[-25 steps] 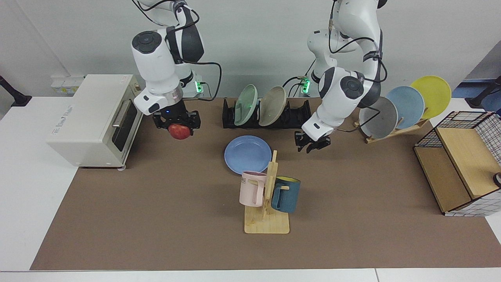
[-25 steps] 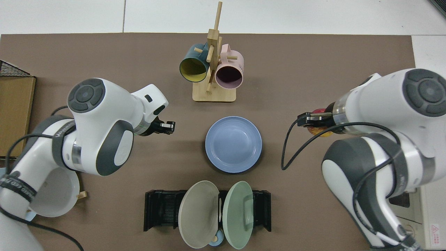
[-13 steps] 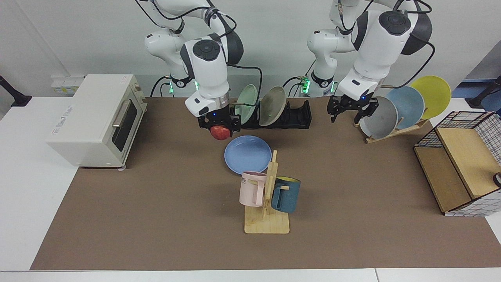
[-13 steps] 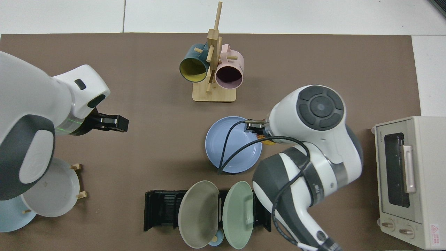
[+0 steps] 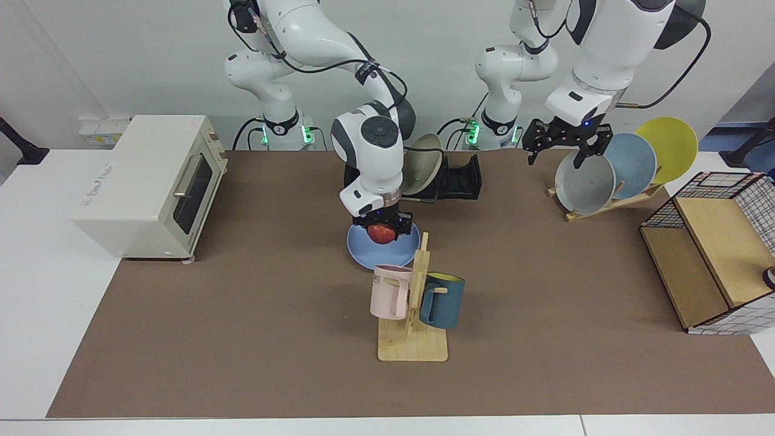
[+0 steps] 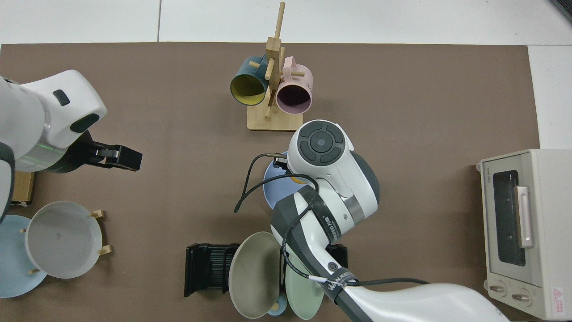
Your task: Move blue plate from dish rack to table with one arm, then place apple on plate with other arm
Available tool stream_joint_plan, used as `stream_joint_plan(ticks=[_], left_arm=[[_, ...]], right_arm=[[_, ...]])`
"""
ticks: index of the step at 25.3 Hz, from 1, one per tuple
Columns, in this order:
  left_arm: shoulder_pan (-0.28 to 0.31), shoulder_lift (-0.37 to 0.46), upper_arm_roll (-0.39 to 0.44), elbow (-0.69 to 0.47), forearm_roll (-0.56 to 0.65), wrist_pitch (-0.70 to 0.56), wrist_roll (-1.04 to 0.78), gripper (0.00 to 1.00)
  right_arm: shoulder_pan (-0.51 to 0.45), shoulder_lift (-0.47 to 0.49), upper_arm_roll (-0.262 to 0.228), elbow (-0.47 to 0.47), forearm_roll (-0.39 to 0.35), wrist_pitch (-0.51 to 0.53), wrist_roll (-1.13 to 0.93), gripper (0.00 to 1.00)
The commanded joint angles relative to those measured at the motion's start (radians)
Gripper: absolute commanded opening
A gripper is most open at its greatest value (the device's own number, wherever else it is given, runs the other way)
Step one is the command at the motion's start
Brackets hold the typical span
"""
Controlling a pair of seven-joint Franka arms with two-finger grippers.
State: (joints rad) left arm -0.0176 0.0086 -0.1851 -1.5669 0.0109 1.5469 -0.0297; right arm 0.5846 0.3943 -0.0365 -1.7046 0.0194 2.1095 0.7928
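Setting: robotics lab | evidence: two white arms [image 5: 369, 139] being mounted at a matted tabletop [image 5: 242, 339] | kitchen props being staged: toaster oven [image 5: 145, 181], mug tree [image 5: 415, 303]

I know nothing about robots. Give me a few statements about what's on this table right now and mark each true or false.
1. The right gripper holds the apple over the blue plate. True.
2. The blue plate stands in the dish rack. False: it lies flat on the table.
3. The left gripper grips the grey plate. False: it hangs open above the grey plate.
4. Two mugs hang on the wooden mug tree. True.
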Motion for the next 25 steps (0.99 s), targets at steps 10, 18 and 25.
stream_joint_plan(ticks=[10,18,25], left_arm=[[-0.002,0.013,0.021,0.053,0.003,-0.031,0.01,1.0],[0.01,0.013,0.021,0.053,0.003,-0.031,0.008,1.0],[0.01,0.013,0.021,0.053,0.003,-0.031,0.007,1.0]], right_arm=[[0.003,0.046,-0.003,-0.066,0.008,0.07,0.028,0.0],[0.008,0.037,-0.005,-0.093,0.051,0.084,0.039,1.0],[0.011,0.005,-0.013,-0.043,0.05,0.005,0.04,1.0]])
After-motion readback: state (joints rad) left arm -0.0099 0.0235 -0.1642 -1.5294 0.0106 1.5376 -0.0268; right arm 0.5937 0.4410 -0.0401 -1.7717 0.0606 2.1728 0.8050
